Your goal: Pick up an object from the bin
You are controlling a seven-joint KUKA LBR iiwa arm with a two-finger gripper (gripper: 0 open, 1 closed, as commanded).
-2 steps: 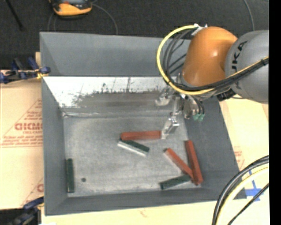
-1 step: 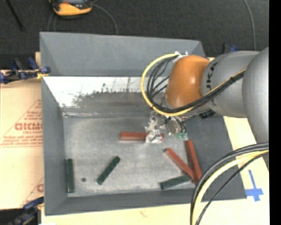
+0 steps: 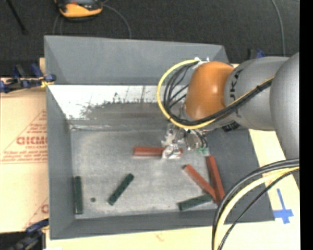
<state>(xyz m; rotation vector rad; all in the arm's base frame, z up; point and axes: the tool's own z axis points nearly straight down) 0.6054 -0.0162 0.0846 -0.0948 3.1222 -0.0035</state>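
Observation:
My gripper [image 3: 172, 149] hangs low over the middle of the bin floor, a little right of centre. A short red-brown bar [image 3: 146, 151] lies flat just to its left, and the bar's right end reaches the fingertips. Whether that end sits between the fingers I cannot make out. To the lower right of the gripper lie two longer red-brown bars [image 3: 200, 180] [image 3: 215, 177], close together and slanting toward the bin's front right corner.
A dark green bar [image 3: 194, 203] lies near the front right below the red ones. Another dark green bar [image 3: 120, 188] slants at the front middle, and a third [image 3: 77, 194] lies along the left wall. The arm's orange cover and cables hang over the right back.

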